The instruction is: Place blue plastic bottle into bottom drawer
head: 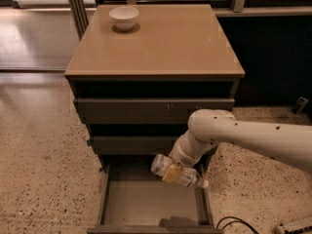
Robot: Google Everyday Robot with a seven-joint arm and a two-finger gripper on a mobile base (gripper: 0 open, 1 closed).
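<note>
The blue plastic bottle [174,171] lies sideways in my gripper [171,172], its white cap pointing right. The gripper is shut on the bottle and holds it above the back right part of the bottom drawer [146,204]. The drawer is pulled out, with a flat grey floor and thin side walls. My white arm [234,135] reaches in from the right, in front of the cabinet.
A white bowl [124,17] stands at the back left of the tan cabinet top [161,43]. Two plain-fronted drawers [146,111] are above the open one. A black cable [234,223] lies on the speckled floor at the lower right.
</note>
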